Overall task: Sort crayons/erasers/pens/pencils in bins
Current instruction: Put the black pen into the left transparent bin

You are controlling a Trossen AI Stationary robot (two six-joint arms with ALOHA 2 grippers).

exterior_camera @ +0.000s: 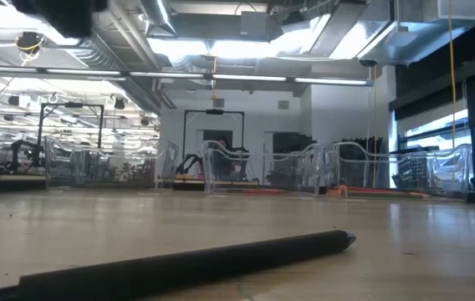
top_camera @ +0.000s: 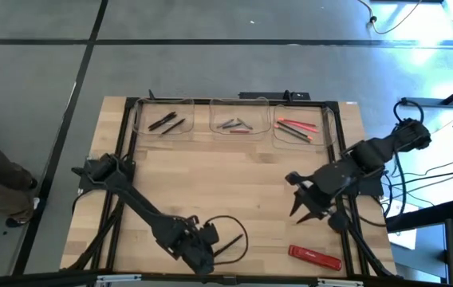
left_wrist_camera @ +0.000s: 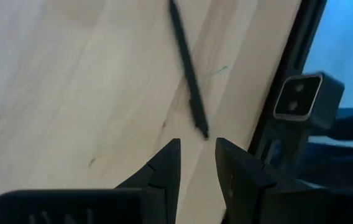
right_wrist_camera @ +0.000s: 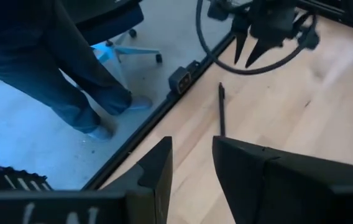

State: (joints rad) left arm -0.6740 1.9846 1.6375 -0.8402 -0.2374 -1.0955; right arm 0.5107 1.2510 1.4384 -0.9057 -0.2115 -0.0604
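The left end effector (left_wrist_camera: 195,163) hovers open and empty above a thin black pen (left_wrist_camera: 187,68) on the wooden worktop (top_camera: 234,191); the right end effector (top_camera: 305,209) waits open and empty.

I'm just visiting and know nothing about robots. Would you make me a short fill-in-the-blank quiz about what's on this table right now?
1. Along the table's far edge stand ____ clear bins.
2. The loose black pen on the table lies nearest the ____ gripper.
3. The flat bar near the table's front edge is ____ in colour.
4. The right gripper has its fingers open and holds ____.

Missing words: three; left; red; nothing
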